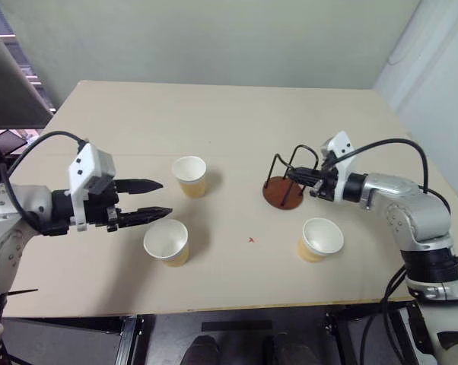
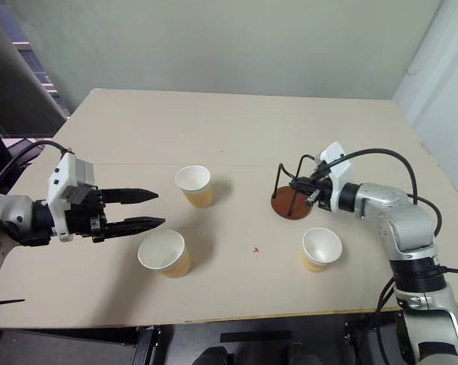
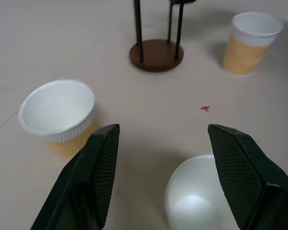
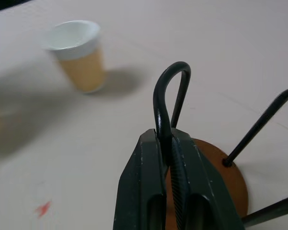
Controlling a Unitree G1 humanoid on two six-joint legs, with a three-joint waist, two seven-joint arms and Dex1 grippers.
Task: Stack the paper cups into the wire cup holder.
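wire cup holder (image 1: 284, 188): sits on the right half of the table, round reddish-brown base flat down, thin black wire loops sticking up, no cup inside it
table (image 1: 214, 122): big beige top, carries everything
left hand (image 1: 141, 201): hangs over the left side, fingers spread apart with nothing between them, pointing toward the middle, tips just above and beside the near-left cup
right hand (image 4: 169, 158): fingers pinched tight on one wire loop of the holder, loop's rounded top poking out above the fingertips
paper cups: three, all upright and apart from each other, mouths up
- near-left cup (image 1: 166, 242): close to the front edge, under the left hand's tips
- middle cup (image 1: 190, 176): farther back, between left hand and holder
- right cup (image 1: 320, 239): just in front of the holder
red mark (image 1: 251, 240): tiny spot on the table between the two front cups
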